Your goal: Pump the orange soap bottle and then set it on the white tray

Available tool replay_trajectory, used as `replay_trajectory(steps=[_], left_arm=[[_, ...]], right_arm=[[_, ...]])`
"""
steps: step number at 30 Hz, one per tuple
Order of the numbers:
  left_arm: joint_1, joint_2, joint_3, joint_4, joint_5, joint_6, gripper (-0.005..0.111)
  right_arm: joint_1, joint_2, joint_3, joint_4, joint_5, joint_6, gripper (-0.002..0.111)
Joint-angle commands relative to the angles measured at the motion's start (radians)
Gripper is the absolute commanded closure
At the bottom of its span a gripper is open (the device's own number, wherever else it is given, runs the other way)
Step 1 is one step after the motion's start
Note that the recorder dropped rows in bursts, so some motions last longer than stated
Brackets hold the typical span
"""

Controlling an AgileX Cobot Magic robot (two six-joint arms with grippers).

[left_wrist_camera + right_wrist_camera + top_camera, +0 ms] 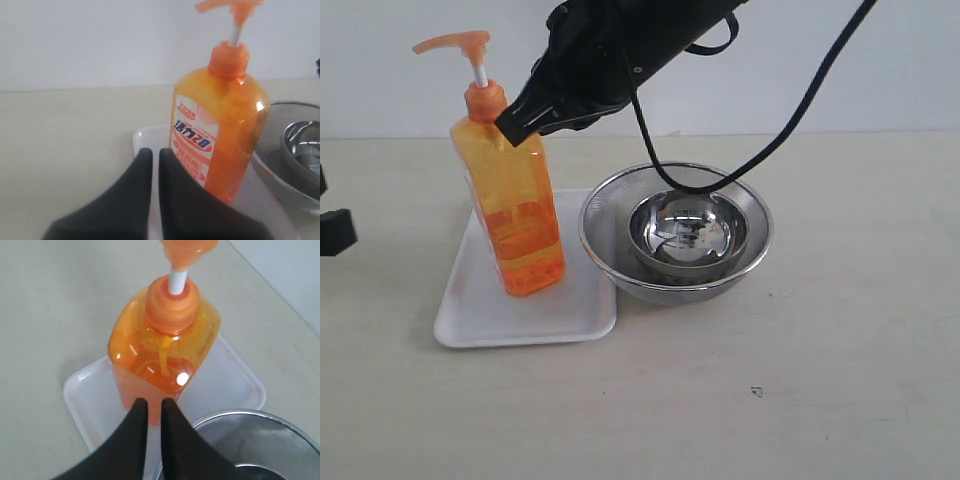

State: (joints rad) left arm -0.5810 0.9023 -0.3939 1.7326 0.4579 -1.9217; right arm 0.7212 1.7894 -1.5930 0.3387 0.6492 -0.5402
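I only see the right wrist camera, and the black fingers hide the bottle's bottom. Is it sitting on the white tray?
Observer: Yes, the orange soap bottle stands upright on the white tray.
Child: What's inside the silver thing?
Observer: A smaller steel bowl sits inside the mesh strainer.
Child: Where's the other arm?
Observer: The left gripper is shut, pointing at the bottle's white, red and blue label.

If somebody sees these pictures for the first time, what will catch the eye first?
The tall orange soap bottle, standing upright on the white tray at the left. Right beside the tray sits a steel strainer bowl with a smaller shiny bowl inside, and the right gripper hangs at the bottle's shoulder.
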Motion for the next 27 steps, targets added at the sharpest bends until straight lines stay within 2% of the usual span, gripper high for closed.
replay_trajectory(steps=[1,5,8,11,15,18,21,23,25,27], left_arm=[[0.003,0.196,-0.098,0.012,0.044,0.024,0.102],[0.024,0.358,-0.191,0.012,0.097,0.099,0.102],[0.088,0.428,-0.245,0.012,0.091,0.118,0.102],[0.189,0.458,-0.269,0.012,0.043,0.118,0.102],[0.375,0.486,-0.306,0.012,-0.172,0.173,0.102],[0.487,0.527,-0.366,0.012,-0.449,0.275,0.102],[0.545,0.578,-0.439,0.012,-0.634,0.379,0.102],[0.560,0.603,-0.469,0.007,-0.680,0.435,0.102],[0.560,0.617,-0.480,-0.055,-0.699,0.488,0.102],[0.560,0.627,-0.484,-0.138,-0.764,0.610,0.102]], right_arm=[[-0.005,0.001,-0.004,-0.070,-0.039,-0.008,0.102],[-0.007,0.034,-0.004,-0.131,-0.044,0.001,0.108],[-0.021,0.062,-0.004,-0.142,-0.077,0.026,0.108],[-0.050,0.077,-0.004,-0.138,-0.080,0.047,0.108],[-0.085,0.087,-0.004,-0.104,-0.096,0.042,0.108],[-0.094,0.087,-0.004,-0.083,-0.106,0.034,0.108],[-0.094,0.093,0.007,-0.061,-0.133,0.015,0.108],[-0.094,0.106,0.015,-0.027,-0.149,-0.025,0.108],[-0.094,0.123,0.015,-0.006,-0.159,-0.042,0.108],[-0.094,0.142,0.015,0.016,-0.180,-0.048,0.108]])
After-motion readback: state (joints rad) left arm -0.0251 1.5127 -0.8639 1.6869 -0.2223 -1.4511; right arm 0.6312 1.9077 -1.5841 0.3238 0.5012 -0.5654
